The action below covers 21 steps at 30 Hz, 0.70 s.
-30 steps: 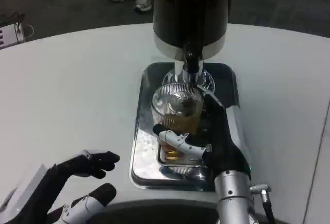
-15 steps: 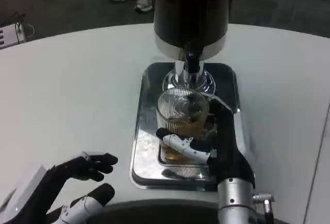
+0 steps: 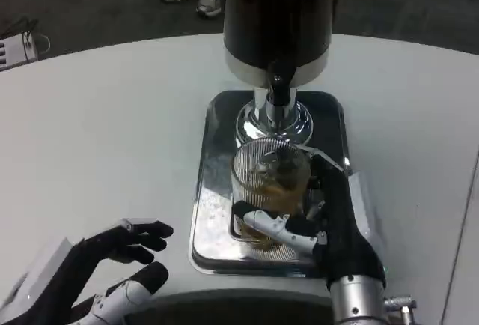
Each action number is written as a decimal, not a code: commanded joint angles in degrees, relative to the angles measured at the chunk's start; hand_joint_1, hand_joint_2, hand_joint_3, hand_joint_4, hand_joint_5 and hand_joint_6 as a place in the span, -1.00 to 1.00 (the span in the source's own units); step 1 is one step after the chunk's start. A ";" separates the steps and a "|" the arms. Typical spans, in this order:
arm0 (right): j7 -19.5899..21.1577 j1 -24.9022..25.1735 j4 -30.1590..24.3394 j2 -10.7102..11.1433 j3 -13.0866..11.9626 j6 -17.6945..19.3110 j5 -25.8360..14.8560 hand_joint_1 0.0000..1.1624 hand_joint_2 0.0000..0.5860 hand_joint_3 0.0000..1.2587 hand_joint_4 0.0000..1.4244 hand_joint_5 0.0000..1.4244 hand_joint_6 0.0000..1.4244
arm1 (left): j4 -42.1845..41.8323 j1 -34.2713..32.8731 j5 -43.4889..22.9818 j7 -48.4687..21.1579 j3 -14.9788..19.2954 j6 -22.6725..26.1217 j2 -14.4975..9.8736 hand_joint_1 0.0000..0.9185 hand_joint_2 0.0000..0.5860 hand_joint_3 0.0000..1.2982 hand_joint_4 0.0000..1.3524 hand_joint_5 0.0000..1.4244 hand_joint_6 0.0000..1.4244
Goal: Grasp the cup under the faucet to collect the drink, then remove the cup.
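The white table (image 3: 112, 130) fills most of the head view. Past the right hand's fingertips stands the dark dispenser (image 3: 277, 18), its faucet (image 3: 278, 89) pointing down above a chrome base (image 3: 273, 123). Under all this lies a shiny tray (image 3: 206, 190), its near rim just below the right fingers in the view. The cup (image 3: 269, 183), ribbed clear glass with amber drink in it, sits inside the curl of the right hand (image 3: 329, 220): fingers (image 3: 273, 224) wrap across its near face while the palm backs its right side, so the hand grips it. Whether the cup touches the tray is hard to tell. The cup is nearer than the faucet. The left hand (image 3: 97, 272) hovers near the table's front edge, fingers half curled, holding nothing.
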<state>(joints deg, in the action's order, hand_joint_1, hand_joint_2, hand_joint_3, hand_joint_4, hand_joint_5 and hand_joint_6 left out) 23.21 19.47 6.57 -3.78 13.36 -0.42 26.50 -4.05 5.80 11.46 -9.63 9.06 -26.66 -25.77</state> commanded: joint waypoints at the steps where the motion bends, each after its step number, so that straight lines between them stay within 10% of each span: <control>1: -2.36 -3.33 -4.97 0.81 0.55 1.61 -0.35 0.57 -0.02 0.84 0.88 0.84 0.87 | 0.95 -0.64 -0.32 -0.33 -0.93 -0.17 -0.11 -1.00 -0.60 -0.35 -0.39 -0.36 -0.42; 21: -16.45 -22.54 -34.49 6.00 -2.61 0.93 -7.00 0.60 -0.05 0.85 0.94 0.94 0.97 | -0.32 -3.64 3.17 0.10 -3.03 -1.36 -0.80 -1.00 -0.62 -0.38 -0.43 -0.41 -0.45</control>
<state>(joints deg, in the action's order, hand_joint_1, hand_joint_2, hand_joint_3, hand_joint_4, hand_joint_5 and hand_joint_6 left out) 8.75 -1.08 -22.82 1.20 11.48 -0.50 21.05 -3.45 2.14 13.24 -9.61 6.69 -26.84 -25.80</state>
